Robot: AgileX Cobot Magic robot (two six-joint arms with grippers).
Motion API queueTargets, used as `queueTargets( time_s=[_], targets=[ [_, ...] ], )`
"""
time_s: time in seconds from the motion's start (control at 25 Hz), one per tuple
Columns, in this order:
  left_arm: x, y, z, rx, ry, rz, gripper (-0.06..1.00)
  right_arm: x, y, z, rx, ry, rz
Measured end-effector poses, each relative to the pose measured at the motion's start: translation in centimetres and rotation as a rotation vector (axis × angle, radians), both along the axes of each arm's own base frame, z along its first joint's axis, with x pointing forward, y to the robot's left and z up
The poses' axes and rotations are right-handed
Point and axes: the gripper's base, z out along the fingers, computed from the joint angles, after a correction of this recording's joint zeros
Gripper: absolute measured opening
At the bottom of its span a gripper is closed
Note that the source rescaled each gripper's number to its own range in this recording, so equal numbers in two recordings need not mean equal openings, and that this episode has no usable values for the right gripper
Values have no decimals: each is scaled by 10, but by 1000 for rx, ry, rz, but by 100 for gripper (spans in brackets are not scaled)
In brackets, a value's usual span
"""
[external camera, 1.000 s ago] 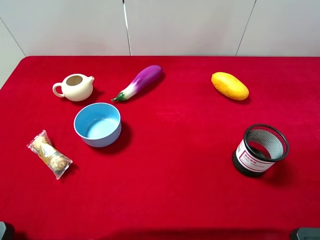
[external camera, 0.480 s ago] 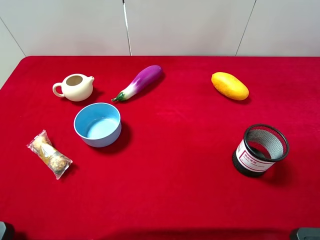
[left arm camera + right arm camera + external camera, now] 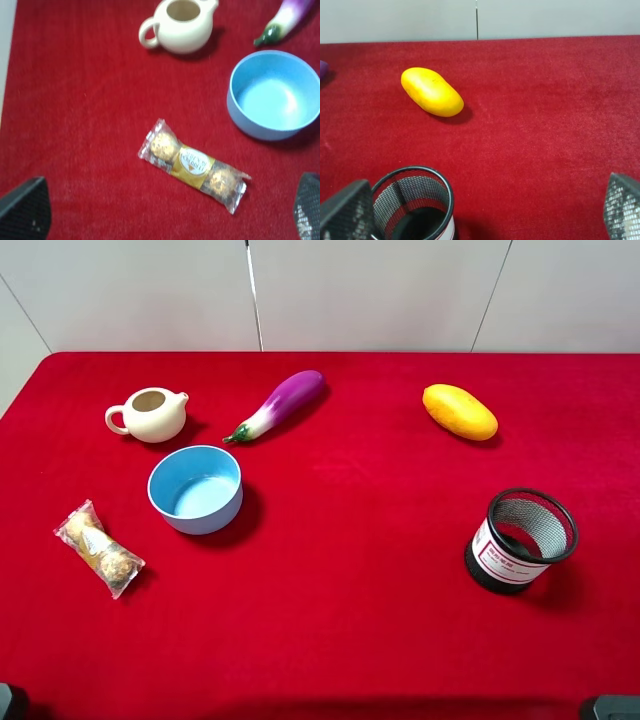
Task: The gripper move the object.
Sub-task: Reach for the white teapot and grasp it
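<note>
From the high camera, the teapot [image 3: 148,414] is seen upright and ungrasped on the red counter [image 3: 360,540]. It is placed just beyond the blue bowl [image 3: 195,488] and apart from it, with its handle turned away from the bowl, so free access is judged likely. In the left wrist view, the left end effector [image 3: 166,209] is spread wide and empty, short of the bowl, presumably readied for approach. In the right wrist view, the right end effector [image 3: 484,210] is likewise open, with the bowl unseen and a mesh cup [image 3: 412,202] close by.
</note>
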Motion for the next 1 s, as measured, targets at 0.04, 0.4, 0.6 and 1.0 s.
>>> queueTargets(
  time_s=[0.04, 0.4, 0.6, 1.0],
  targets=[
    [8, 0, 2, 1, 35, 0, 96, 0, 0, 0, 0, 0, 0],
    [61, -1, 4, 7, 231, -3, 96, 0, 0, 0, 0, 0, 0],
    [89, -2, 5, 25, 307, -24, 96, 0, 0, 0, 0, 0, 0],
    [148, -14, 11, 44, 402, -92, 96, 0, 0, 0, 0, 0, 0]
  ],
)
